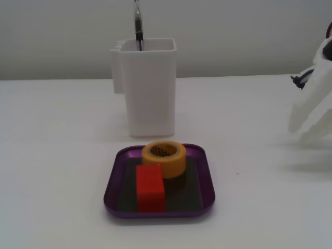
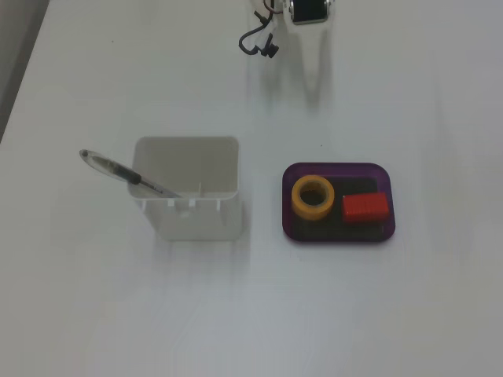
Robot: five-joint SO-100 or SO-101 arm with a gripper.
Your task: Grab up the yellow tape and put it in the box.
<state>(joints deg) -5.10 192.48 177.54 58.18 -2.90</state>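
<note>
Nearest the camera in a fixed view: red block [image 1: 150, 187], upright on the dark floor of the box [image 1: 115, 179], toward its front rim.

Box: shallow purple metallic tray, rounded corners, raised rim; rests flat on the white table [image 1: 52, 155]. Seen from above in the other fixed view [image 2: 338, 169], it lies to the right of the white container.

Yellow tape [image 1: 164, 158]: thick yellow-orange ring, hollow centre, lying flat inside the box, directly behind the red block and touching or just beside it. From above [image 2: 313, 197] it occupies the left half of the tray, with the red block [image 2: 365, 207] in the right half.

White container [image 1: 148, 88]: tall, open-topped plastic holder, standing just behind the box. From above [image 2: 189, 188] its interior shows pale and mostly bare.

Pen [image 1: 138, 26]: dark-bodied, standing in the container, tip down, leaning out over the rim [image 2: 126, 174].

End effector [image 1: 311, 111]: white, blurred, at the right edge of the view, well apart from the box; it holds nothing visible, and how far its jaws stand apart cannot be told. From above, only part of the arm [image 2: 306, 9] shows at the top edge.
</note>
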